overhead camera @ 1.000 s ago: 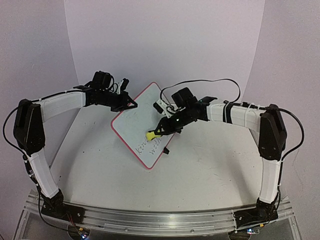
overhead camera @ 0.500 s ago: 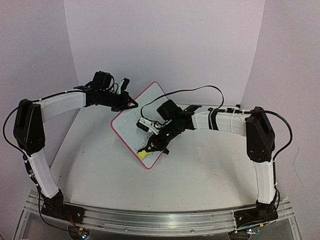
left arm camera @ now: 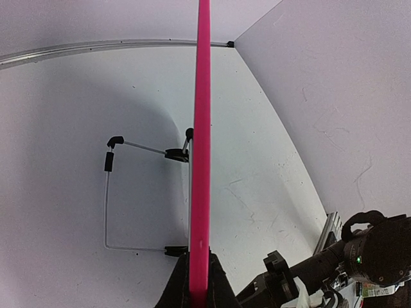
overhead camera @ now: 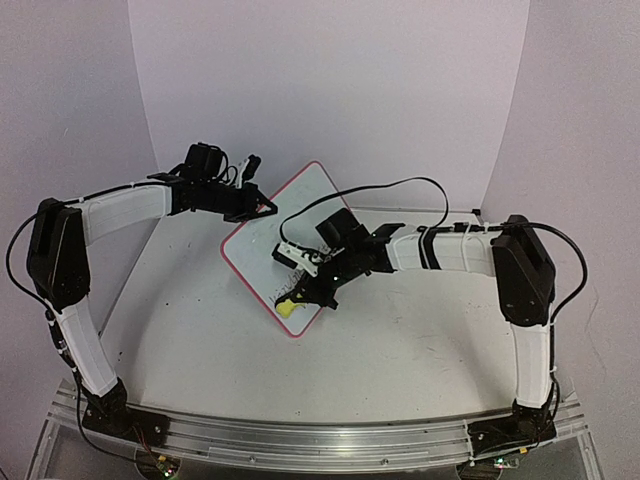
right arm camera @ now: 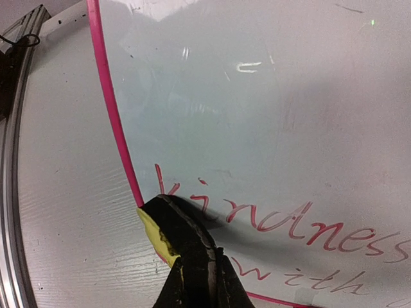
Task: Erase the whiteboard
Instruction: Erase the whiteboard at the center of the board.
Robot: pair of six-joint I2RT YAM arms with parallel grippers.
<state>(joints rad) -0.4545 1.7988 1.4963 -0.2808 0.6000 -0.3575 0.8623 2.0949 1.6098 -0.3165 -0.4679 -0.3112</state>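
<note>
Out in the middle of the table (overhead camera: 400, 340), the whiteboard (overhead camera: 262, 248) is propped at a tilt on its wire stand (left arm camera: 108, 205). Up top, the left end effector (overhead camera: 266, 208) is clamped tight on the pink frame (left arm camera: 202, 128). Meanwhile the right end effector (overhead camera: 300, 296) is pinched shut around a little yellow-and-black block (right arm camera: 160, 231), pressed against the board's lower corner, right where the red "kindness" writing (right arm camera: 282, 221) starts. A second line underneath begins "with".

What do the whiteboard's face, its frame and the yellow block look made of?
Whiteboard face: glossy coated sheet, going by the light glints. Frame: smooth pink plastic, probably. Yellow block: soft foam with dark felt, seemingly.
</note>
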